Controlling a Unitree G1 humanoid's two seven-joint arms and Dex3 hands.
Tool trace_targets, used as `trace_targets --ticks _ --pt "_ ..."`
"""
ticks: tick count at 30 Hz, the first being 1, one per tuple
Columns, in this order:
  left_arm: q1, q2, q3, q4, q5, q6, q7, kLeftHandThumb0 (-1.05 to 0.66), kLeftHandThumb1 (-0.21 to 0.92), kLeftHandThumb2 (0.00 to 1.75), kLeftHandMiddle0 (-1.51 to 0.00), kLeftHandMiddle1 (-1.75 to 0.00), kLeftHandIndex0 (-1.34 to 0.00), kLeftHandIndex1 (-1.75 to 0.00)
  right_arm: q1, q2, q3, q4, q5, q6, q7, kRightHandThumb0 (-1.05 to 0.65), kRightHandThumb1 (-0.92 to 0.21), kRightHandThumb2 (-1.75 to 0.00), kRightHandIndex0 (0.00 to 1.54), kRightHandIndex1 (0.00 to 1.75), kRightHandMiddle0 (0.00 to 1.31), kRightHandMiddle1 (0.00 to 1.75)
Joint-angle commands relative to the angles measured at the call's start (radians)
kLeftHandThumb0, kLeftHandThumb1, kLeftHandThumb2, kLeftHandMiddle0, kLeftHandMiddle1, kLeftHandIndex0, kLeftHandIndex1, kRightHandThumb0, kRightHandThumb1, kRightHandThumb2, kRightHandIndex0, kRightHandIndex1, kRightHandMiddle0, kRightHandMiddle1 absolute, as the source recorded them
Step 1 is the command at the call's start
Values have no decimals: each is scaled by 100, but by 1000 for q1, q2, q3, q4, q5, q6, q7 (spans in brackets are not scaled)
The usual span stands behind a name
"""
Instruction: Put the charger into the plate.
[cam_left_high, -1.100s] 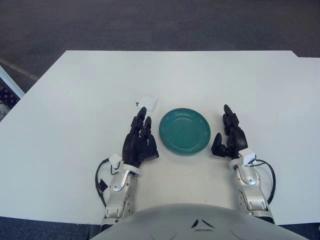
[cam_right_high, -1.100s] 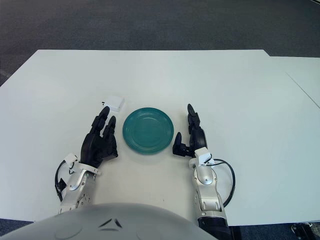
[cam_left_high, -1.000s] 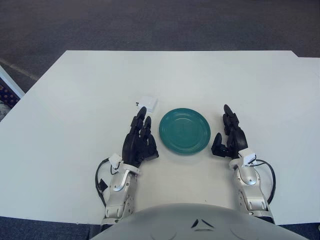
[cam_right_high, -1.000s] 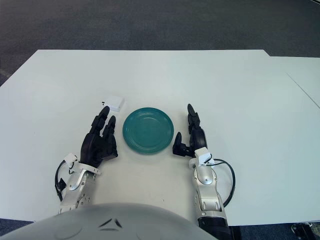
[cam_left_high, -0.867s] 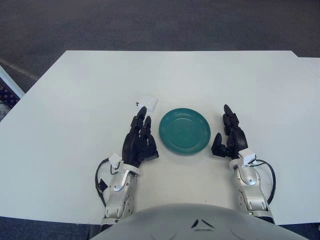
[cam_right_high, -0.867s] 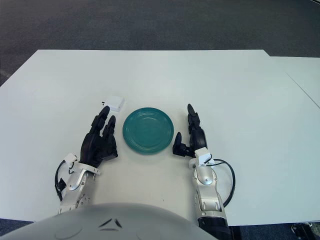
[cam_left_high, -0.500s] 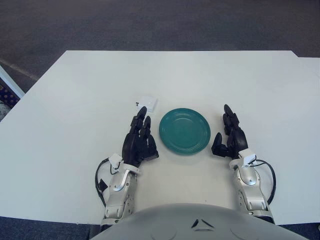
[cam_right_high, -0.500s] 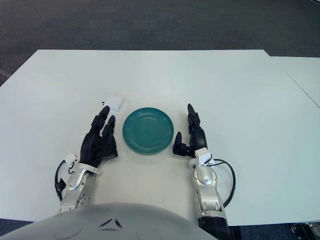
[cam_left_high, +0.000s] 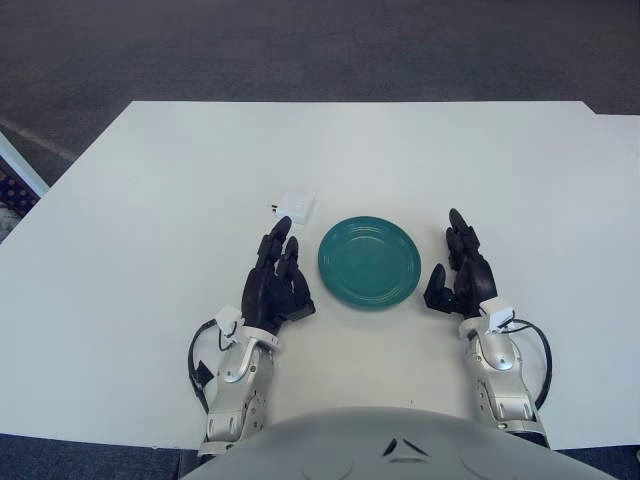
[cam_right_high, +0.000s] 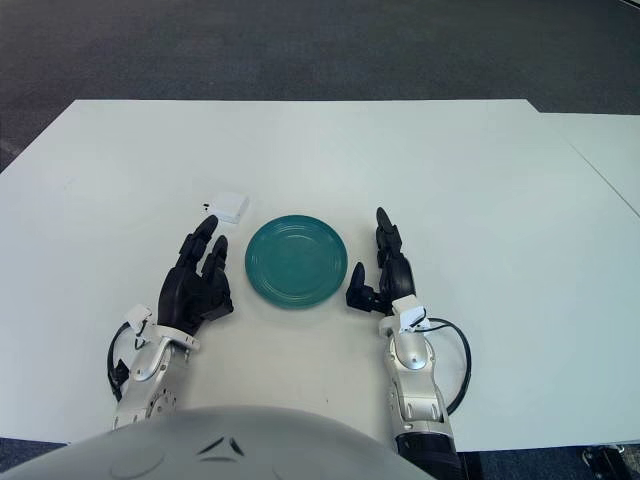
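Charger (cam_left_high: 296, 207) lies untouched beside the plate (cam_left_high: 369, 262) as the left hand (cam_left_high: 272, 288), fingers apart, slips back slightly, delaying the grasp.

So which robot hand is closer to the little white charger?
The left hand; its fingertips nearly reach the charger, while the right hand sits across the plate.

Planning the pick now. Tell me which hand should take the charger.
Left. The left hand lies on the charger's side of the plate, fingertips just short of it and open. The right hand rests beyond the plate, so it would likely have to reach across.
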Motion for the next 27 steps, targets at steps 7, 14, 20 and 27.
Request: trace_targets --ticks 7,14,20,27 --pt "-93 73 80 9 177 15 131 -65 84 68 -13 0 0 -57 -6 32 -5 22 62 44 9 -4 -45 -134 0 0 0 8" --pt "-227 236 103 -6 607 -76 275 -94 92 59 -5 0 0 -38 -24 44 -4 43 71 37 9 -25 -48 -112 0 0 0 8" --pt "-306 361 155 -52 701 -48 244 -104 92 53 0 0 0 -11 -42 44 7 76 44 -1 2 -54 -76 -61 2 0 0 11" --pt "-472 523 191 44 832 -82 265 -105 92 47 0 0 0 -1 -71 13 15 185 9 -77 21 -75 -91 -68 3 0 0 10"
